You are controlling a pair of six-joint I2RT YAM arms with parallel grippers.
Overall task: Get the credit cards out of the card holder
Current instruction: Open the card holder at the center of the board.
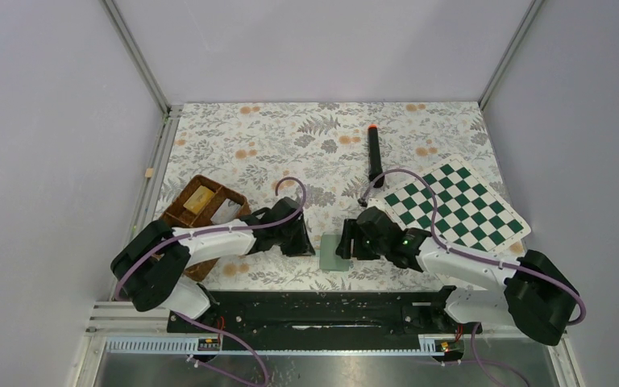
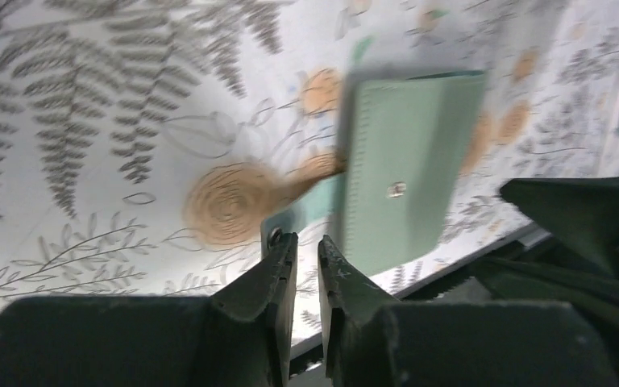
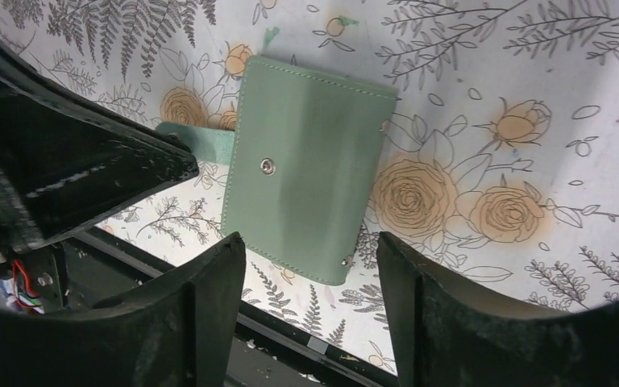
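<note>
Risk: card holder [image 3: 306,161] by table's [image 1: 234,137] near edge slides off if tugged; right gripper [image 3: 310,242] released, left gripper [image 2: 306,242] near-clenched, grasp unclear.

No writing, label, brand, number or sign can be read in any of the views. The card holder [image 3: 314,121], at the centre of the right wrist frame, is marked only by a plain metal snap [image 3: 267,164].

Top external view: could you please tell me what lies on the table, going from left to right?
Brown wicker tray → green card holder → black stick with red tip → green-and-white chessboard.
</note>
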